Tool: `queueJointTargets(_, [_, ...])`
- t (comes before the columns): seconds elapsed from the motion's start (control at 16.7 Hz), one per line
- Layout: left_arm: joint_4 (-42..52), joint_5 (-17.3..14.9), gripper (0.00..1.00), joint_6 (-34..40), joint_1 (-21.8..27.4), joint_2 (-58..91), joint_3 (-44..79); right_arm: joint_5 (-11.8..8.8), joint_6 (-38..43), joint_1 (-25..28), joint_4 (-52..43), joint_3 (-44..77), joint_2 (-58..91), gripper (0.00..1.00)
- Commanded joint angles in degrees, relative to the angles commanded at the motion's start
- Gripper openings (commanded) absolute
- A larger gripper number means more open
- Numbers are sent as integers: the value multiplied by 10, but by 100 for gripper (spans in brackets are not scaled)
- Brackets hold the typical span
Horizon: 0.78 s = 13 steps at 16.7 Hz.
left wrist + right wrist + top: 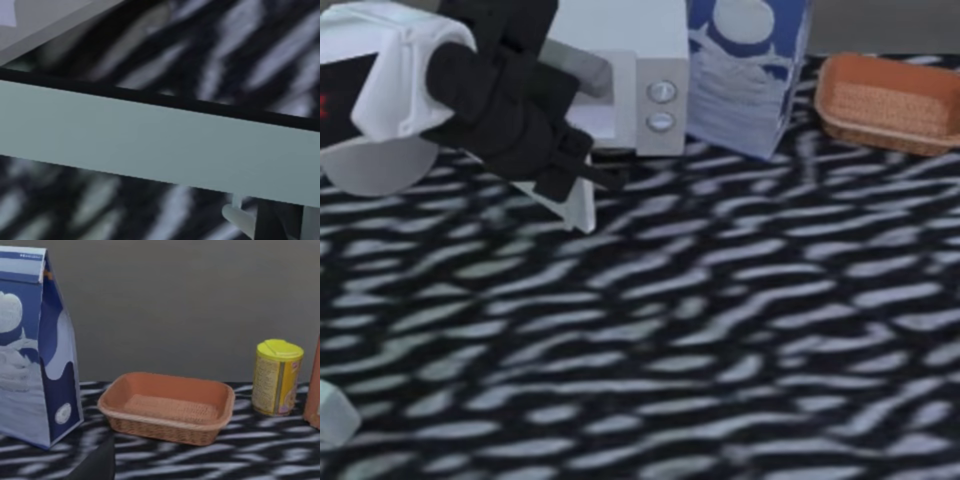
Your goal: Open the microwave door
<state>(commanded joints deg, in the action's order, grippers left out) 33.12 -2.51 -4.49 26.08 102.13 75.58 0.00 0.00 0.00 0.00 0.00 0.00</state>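
left gripper (588, 172): upper left, reaching down at the door edge; can't tell its grip
microwave (640, 70): boxy, white, top centre
microwave door (582, 205): flat panel, swung ajar
right arm: not visible

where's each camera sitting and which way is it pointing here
Top view: above the table, looking down on the microwave, its door swung open, with the left arm's claw at the door.
Left wrist view: on the left arm, close against the door's pale edge; no claw is clearly seen.
Right wrist view: low, facing the back wall; none of its own claw is visible.
Shared: the blue-and-white carton and basket.
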Motion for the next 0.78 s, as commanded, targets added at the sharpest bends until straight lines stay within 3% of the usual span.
queueJointTargets(0.42, [0, 0, 0, 0, 0, 0, 0, 0, 0, 0, 0, 0, 0, 100])
queueJointTargets(0.78, [1, -21, 0, -33, -10, -12, -15, 0, 0, 0, 0, 0, 0, 100])
